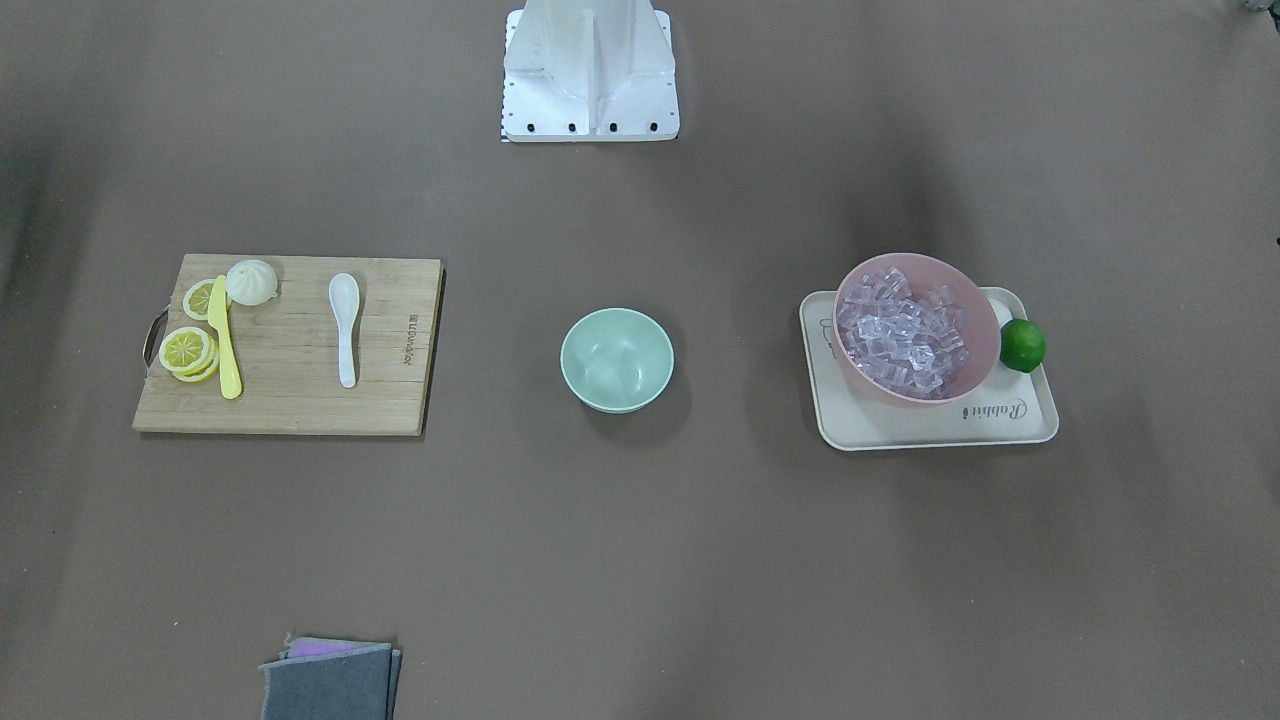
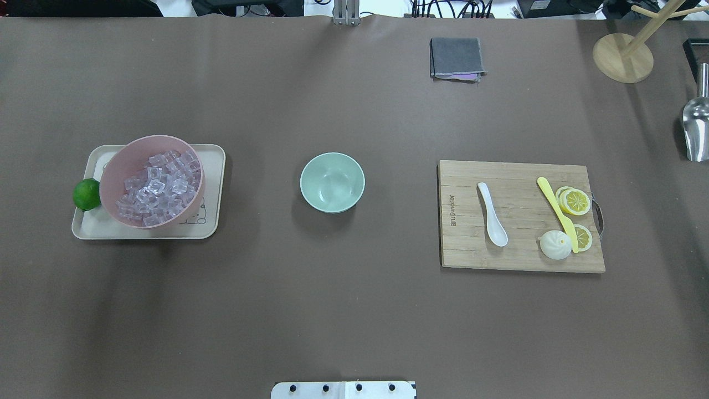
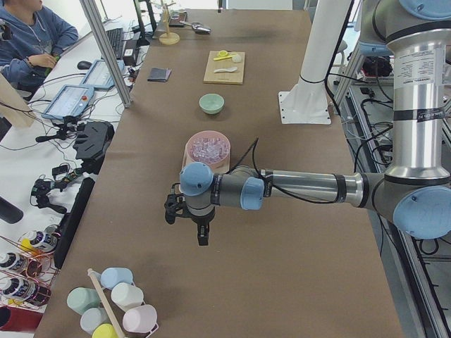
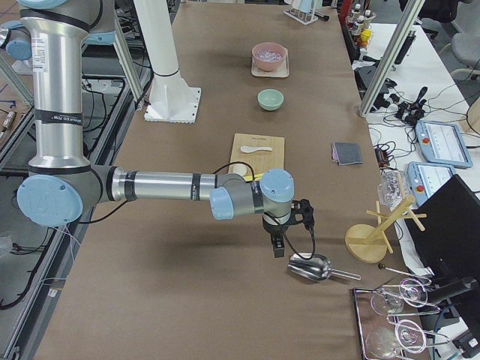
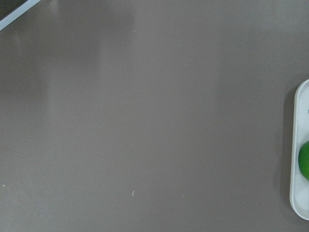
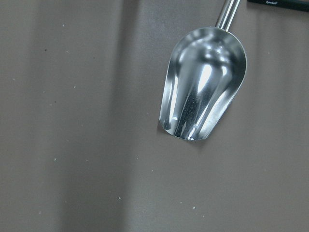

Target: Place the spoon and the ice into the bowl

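Observation:
The white spoon (image 2: 492, 213) lies on the wooden cutting board (image 2: 520, 257) at the table's right. The mint-green bowl (image 2: 332, 182) stands empty at the centre. Several clear ice cubes (image 2: 158, 188) fill the pink bowl (image 2: 119, 160) on a beige tray (image 2: 213, 166) at the left. My left gripper (image 3: 202, 238) hangs over bare table, short of the tray on the near side. My right gripper (image 4: 276, 251) hangs beside a metal scoop (image 4: 311, 268), past the board. Both show only in the side views, so I cannot tell whether they are open or shut.
A lime (image 2: 87, 194) rests on the tray's outer edge. A yellow knife (image 2: 556, 213), lemon slices (image 2: 576, 200) and a white bun (image 2: 555, 244) share the board. A grey cloth (image 2: 455, 57) and a wooden stand (image 2: 623, 55) sit at the far side.

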`<state>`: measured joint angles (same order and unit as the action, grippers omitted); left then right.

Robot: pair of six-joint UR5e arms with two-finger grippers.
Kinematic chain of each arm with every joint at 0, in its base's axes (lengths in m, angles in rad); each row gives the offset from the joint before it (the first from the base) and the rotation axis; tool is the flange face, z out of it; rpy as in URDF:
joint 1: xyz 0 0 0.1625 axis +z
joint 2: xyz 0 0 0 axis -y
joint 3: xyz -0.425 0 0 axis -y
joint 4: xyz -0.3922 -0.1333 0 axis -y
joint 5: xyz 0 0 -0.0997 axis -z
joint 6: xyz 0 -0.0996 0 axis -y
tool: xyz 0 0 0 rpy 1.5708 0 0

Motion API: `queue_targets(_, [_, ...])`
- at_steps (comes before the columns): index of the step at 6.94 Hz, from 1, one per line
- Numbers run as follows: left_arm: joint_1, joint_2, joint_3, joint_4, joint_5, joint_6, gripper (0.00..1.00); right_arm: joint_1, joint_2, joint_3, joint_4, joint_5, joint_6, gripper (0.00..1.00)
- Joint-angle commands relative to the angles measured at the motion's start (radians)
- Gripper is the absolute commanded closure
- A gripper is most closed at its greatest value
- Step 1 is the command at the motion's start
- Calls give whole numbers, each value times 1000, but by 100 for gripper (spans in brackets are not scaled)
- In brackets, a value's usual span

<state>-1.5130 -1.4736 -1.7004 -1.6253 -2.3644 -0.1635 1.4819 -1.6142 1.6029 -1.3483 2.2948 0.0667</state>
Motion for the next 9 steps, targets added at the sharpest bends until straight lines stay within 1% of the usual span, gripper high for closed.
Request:
queue_targets(1, [-1, 9, -1, 2, 16, 1, 2, 0, 0, 2, 0, 0, 1, 0])
queue_targets(4, [0, 7, 2, -1, 16, 1, 2, 1, 0, 2, 0, 0, -1, 0])
queue_targets(6, [2, 7, 2, -1, 16, 1, 2, 0, 23, 6, -6, 5, 1, 0])
queue_targets(7, [2, 7, 2, -1, 13, 1, 2, 1, 42, 8, -17, 29, 2, 0])
queue_targets(9, [2, 7, 2, -1, 10, -1, 2, 1, 50, 3, -35, 38, 4, 0])
